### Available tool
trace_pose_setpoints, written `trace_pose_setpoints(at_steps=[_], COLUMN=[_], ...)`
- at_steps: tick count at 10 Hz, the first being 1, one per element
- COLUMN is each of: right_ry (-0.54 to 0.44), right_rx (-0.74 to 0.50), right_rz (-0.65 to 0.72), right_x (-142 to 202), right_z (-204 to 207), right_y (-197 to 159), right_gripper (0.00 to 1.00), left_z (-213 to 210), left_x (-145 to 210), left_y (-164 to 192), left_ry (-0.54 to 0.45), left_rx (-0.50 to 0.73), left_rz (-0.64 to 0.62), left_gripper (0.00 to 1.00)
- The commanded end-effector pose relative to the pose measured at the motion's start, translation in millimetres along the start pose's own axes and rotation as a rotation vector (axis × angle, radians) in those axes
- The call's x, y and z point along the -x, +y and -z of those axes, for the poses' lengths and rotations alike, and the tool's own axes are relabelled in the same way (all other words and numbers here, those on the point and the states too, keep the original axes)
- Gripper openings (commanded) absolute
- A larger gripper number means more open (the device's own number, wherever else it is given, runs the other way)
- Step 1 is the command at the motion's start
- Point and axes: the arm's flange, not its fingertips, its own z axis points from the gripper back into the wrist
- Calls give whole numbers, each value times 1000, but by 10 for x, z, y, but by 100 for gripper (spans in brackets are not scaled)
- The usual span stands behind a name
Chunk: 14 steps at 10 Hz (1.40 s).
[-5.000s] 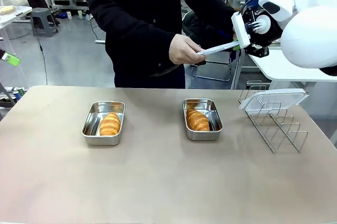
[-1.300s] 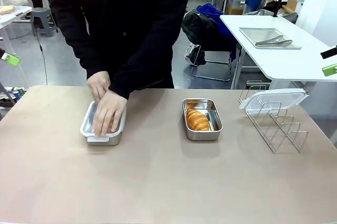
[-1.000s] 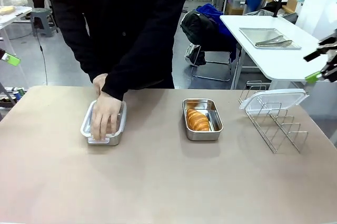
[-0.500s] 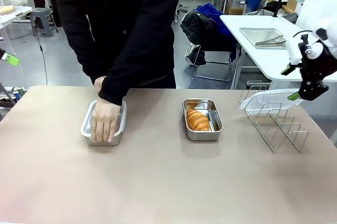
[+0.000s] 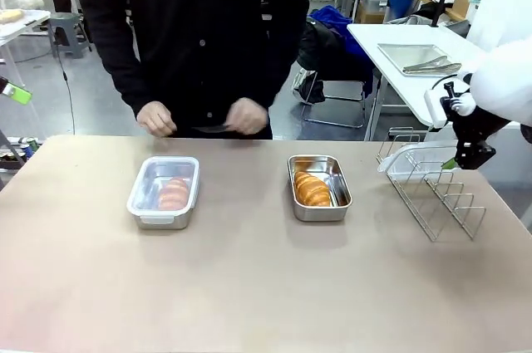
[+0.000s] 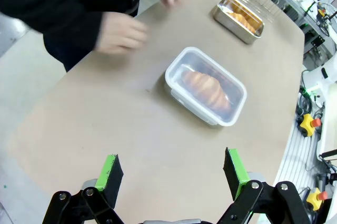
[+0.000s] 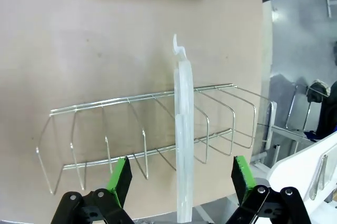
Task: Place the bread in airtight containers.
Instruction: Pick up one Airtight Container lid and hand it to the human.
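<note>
person's hands (image 5: 158, 118) have lifted off the left container (image 5: 164, 192) since half a second ago and now hover at the far worktop (image 5: 249, 286) edge; right gripper (image 5: 459, 156) has dropped from above toward the wire rack (image 5: 432, 195).

left container now carries its translucent lid, roll (image 5: 173, 193) visible through it. right container (image 5: 318, 188) open, croissant roll (image 5: 312, 189) lying inside, no lid.

step in hand, by my reading: fetching the second lid (image 7: 184, 161), which stands on edge in the rack.

right wrist view: fingers (image 7: 120, 181) spread wide, lid edge running up between them, not yet clamped. next move calls for closing on the lid edge, lifting it clear of the rack wires, then passing it on.

left gripper (image 6: 174, 173) fingers open, empty, well short of the lidded container.
</note>
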Motion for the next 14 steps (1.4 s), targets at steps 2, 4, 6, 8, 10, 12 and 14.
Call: trace_pose_setpoints(at_steps=[2,4,6,8,10,12,14], right_ry=[48,57,76,109,128,134,124], right_rx=[7,7,4,-11,-36,-37,1], right_rz=[-10,-10,-6,4,0,-1,9], right_x=[-30,-32,-42,-48,-51,-66,-137], right_z=[5,-33,-45,-95,-117,-169,-496], right_y=[-126,-150,-159,-164,-168,-190,-222], right_gripper=[40,0,0,0,0,0,9], left_z=[-3,-3,-3,-3,-3,-3,-3], left_x=[-8,-8,-8,-8,-8,-8,-8], left_y=[-35,-35,-35,-35,-35,-35,-35], left_ry=[9,9,9,9,9,9,9], left_rx=[1,1,1,1,1,1,1], left_rz=[11,11,11,11,11,11,11], left_gripper=[100,100,100,100,100,100,100])
